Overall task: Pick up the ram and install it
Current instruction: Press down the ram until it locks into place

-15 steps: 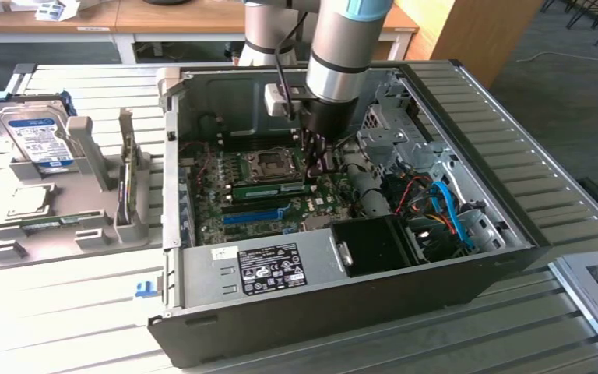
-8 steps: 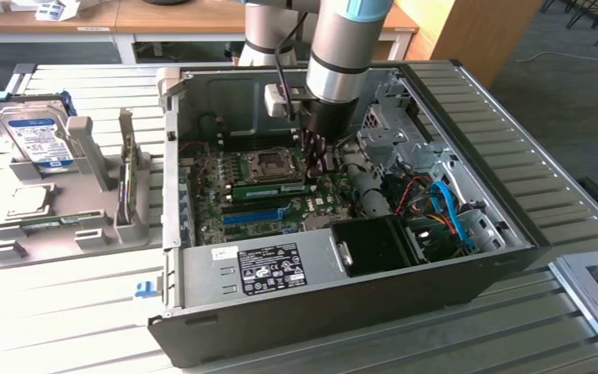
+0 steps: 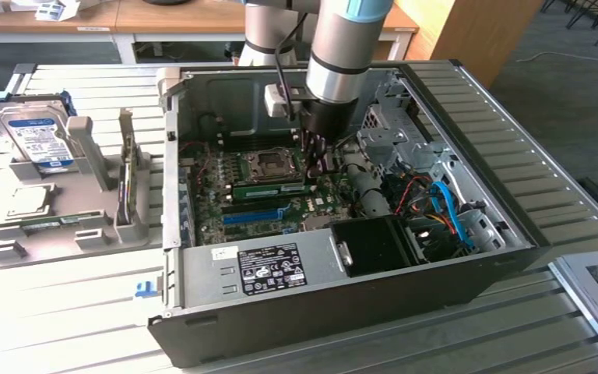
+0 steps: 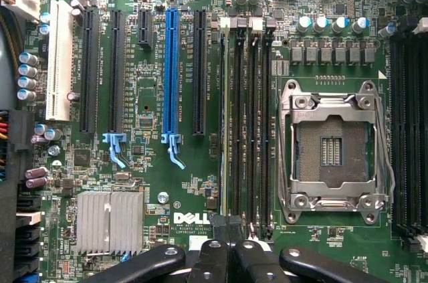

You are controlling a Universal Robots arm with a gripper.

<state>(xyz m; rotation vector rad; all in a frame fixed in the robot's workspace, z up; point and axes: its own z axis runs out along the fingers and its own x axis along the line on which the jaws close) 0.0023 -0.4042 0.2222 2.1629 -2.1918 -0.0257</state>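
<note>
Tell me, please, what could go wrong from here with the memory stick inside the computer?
1. The shut pincer sits at one end of the ram. Pressing there alone might leave the stick tilted rather than fully seated.
2. The empty processor socket lies right beside the memory slots. A sideways slip could scrape its exposed contacts.

— What stands by the tabletop's [image 3: 60, 312] edge at the exterior view's left?
— A grey holder [image 3: 65, 226] with a hard drive [image 3: 37, 140] upright and a silver processor chip [image 3: 29, 201] flat.
— And mid-tabletop?
— An open computer case [image 3: 330, 304], blue slot [image 4: 171, 62] and empty socket [image 4: 332, 150] showing.
</note>
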